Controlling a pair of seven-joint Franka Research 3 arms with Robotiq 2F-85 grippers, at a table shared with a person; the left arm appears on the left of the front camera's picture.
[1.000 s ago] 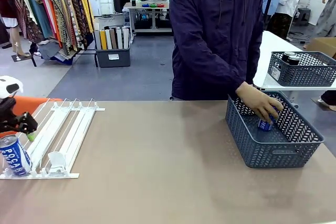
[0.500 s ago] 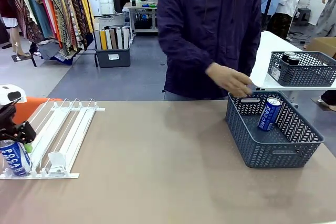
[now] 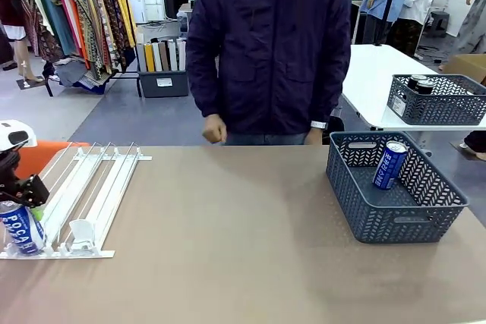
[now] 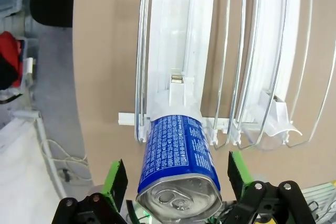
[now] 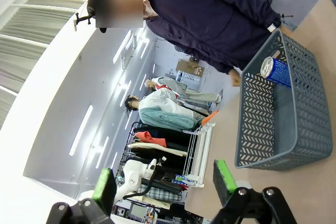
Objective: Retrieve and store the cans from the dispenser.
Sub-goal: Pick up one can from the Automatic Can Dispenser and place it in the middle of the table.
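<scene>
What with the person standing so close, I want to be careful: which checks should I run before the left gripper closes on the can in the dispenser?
1. Left gripper open, a green pad on either side of the blue drink can: ok.
2. That can standing at the front end of the dispenser: ok.
3. Person's hand at the table's far edge, away from the dispenser: ok.
4. Grey basket has room beside the stored can leaning inside: ok.
5. Right gripper open and holding nothing: ok.
6. Can free to lift clear of the lane's rails: cannot tell.
</scene>
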